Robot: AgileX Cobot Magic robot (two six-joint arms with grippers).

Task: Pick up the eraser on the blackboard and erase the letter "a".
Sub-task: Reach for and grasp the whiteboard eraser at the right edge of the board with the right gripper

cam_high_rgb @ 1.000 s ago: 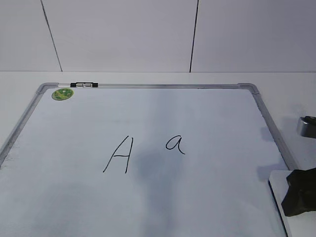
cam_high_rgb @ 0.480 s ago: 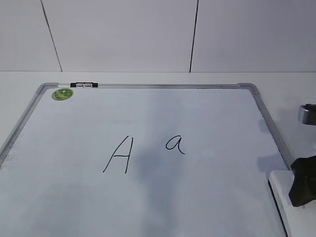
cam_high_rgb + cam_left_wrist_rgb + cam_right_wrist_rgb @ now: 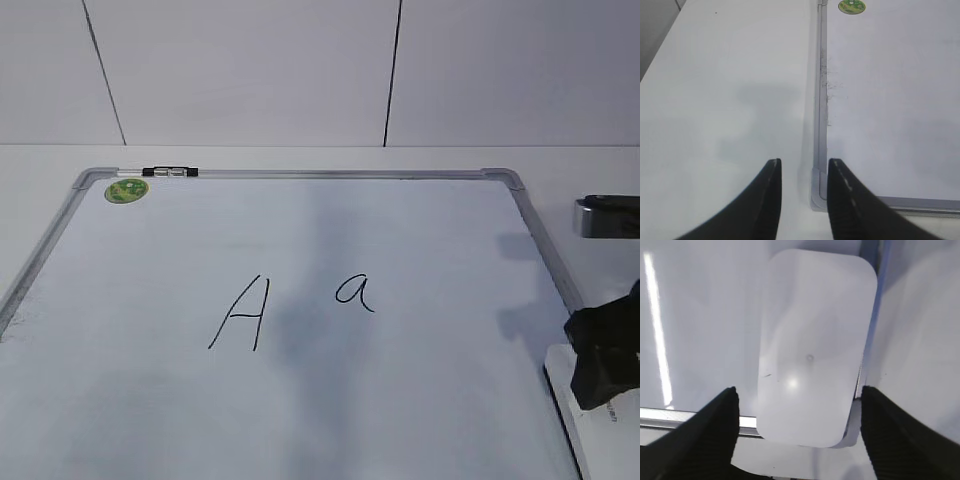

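Right gripper (image 3: 797,440) spread wide astride eraser (image 3: 815,345) at blackboard (image 3: 300,400) corner | risk: fingers may strike the frame (image 3: 680,416), skewing grasp.

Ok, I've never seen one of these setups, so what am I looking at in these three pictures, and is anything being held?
It is a robot with two arms, each ending in a two-fingered claw. One picture looks across the table from the front; the other two come from cameras on each wrist.

A whiteboard with a grey frame lies flat on the table. On it are a capital "A", a small "a" and a green sticker.

At the board's right edge lies a white eraser. The right claw hangs over it, fingers wide open either side, gripping nothing. The left claw is also open and empty, by the board's left frame. So nothing is held.
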